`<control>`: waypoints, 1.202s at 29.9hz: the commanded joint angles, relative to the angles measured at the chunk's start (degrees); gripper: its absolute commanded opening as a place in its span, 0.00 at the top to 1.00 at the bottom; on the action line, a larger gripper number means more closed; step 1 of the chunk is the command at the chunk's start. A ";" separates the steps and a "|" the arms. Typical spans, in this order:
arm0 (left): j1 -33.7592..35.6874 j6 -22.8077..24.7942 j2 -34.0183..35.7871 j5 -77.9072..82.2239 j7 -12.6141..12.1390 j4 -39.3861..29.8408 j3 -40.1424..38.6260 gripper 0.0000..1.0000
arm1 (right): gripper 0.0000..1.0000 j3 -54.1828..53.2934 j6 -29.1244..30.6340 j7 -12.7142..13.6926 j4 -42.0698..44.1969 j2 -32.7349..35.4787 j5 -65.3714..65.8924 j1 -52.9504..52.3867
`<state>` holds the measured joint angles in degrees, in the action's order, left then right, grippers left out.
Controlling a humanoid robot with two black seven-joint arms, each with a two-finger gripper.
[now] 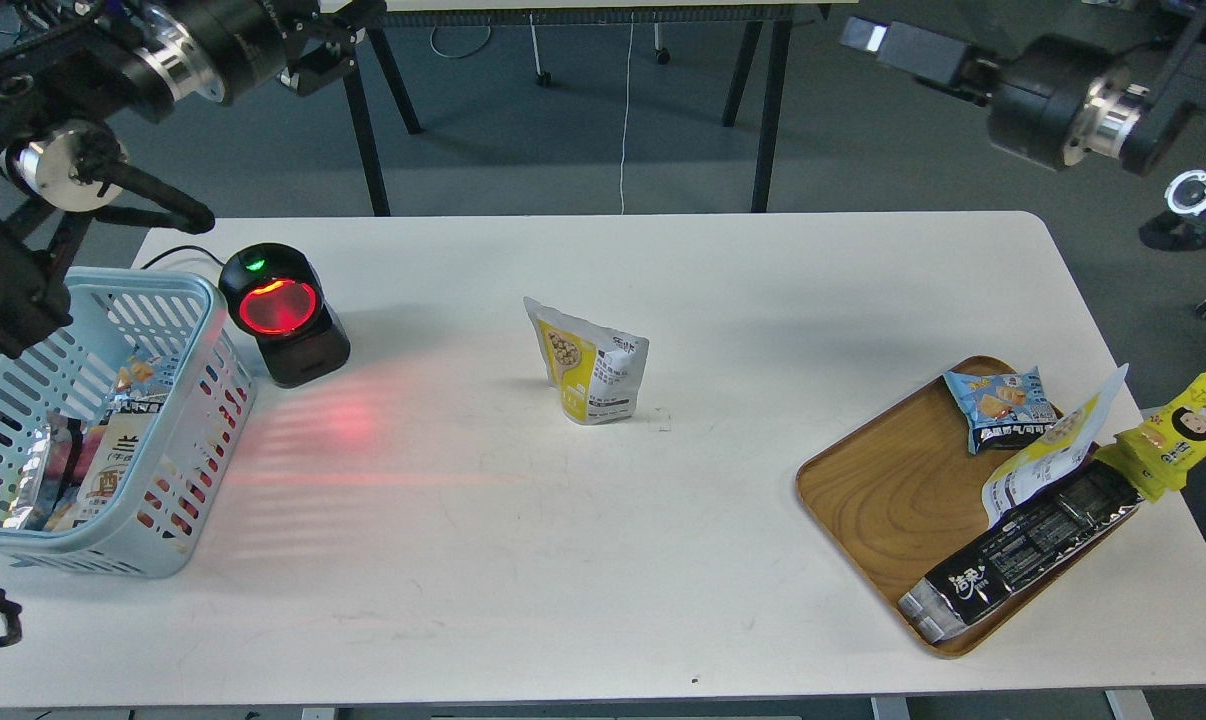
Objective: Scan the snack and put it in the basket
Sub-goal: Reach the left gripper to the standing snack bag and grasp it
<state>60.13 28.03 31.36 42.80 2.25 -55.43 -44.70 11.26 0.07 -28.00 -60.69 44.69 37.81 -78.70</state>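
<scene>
Our left hand and right hand hover high; we cannot tell their spread. The upright snack pouch may topple when nudged.

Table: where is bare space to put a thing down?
Bare: the table front strip between basket and wooden tray, and the back right, behind the tray. Also between scanner and snack. Crowded: the tray's right side and the basket.

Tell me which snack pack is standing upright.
The yellow-and-white pouch alone at mid-table stands upright. The packs on the wooden tray lie flat or lean.
</scene>
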 commanded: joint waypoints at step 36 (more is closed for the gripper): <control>8.16 -3.07 -5.96 82.20 16.38 -17.25 37.32 0.10 | 0.05 -38.16 20.41 0.00 24.22 -13.84 -57.94 28.25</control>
<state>68.31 25.45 25.79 125.01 18.72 -73.73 -7.37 -26.89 20.46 -28.00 -35.77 30.39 -20.15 -50.68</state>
